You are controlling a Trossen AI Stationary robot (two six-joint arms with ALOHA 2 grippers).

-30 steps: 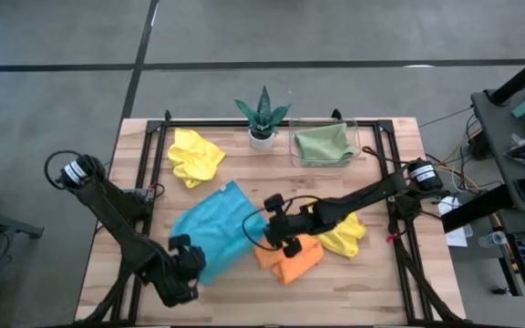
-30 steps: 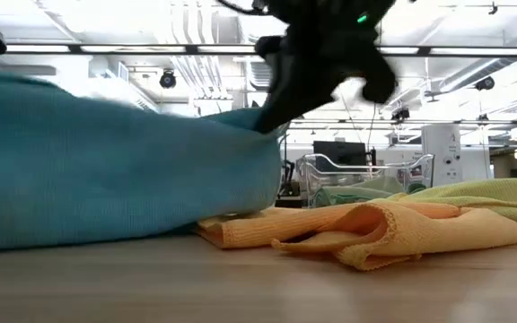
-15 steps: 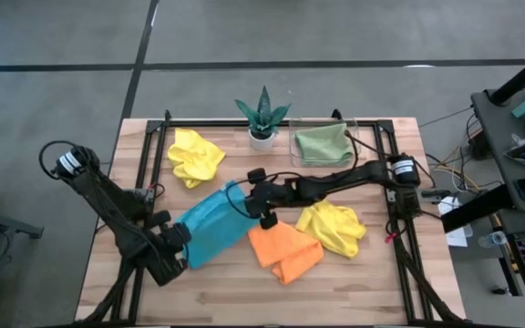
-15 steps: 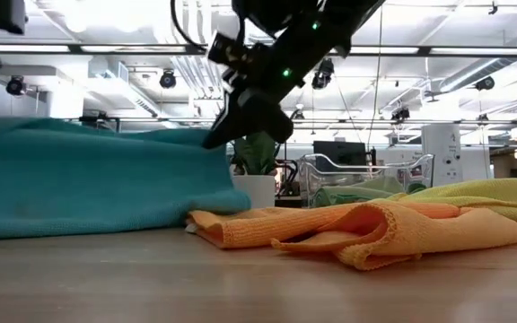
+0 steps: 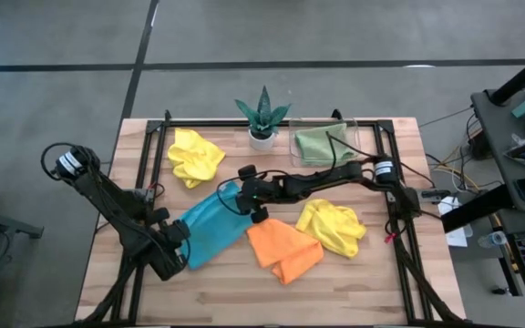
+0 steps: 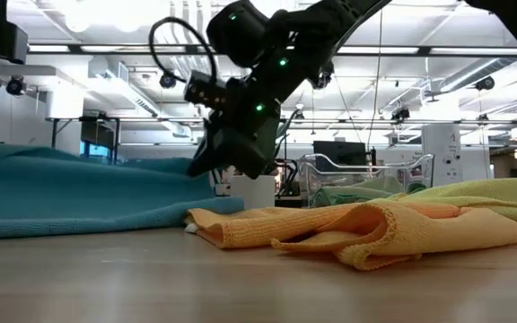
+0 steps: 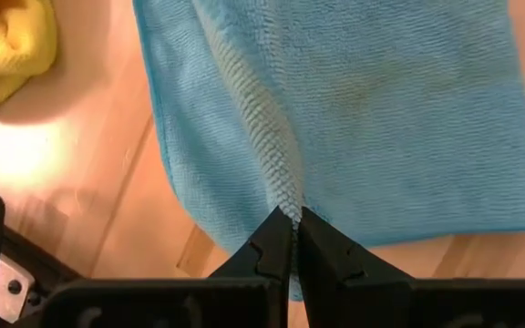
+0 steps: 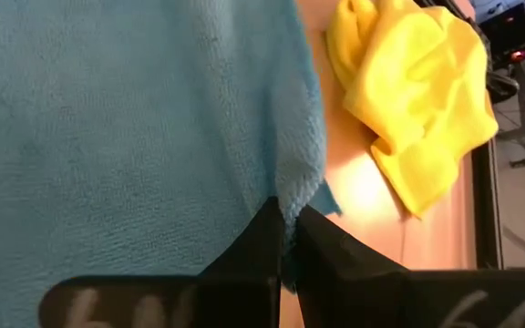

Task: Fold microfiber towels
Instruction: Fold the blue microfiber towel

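1. Left gripper (image 5: 179, 244): jaws clamped on the near-left edge of the blue towel (image 5: 210, 228).
2. Right gripper (image 5: 241, 191): jaws clamped on its far-right corner.
3. Blue towel: stretched between both, left-centre of the desk (image 5: 372, 282).
4. Orange towel (image 5: 284, 251): just right of it.
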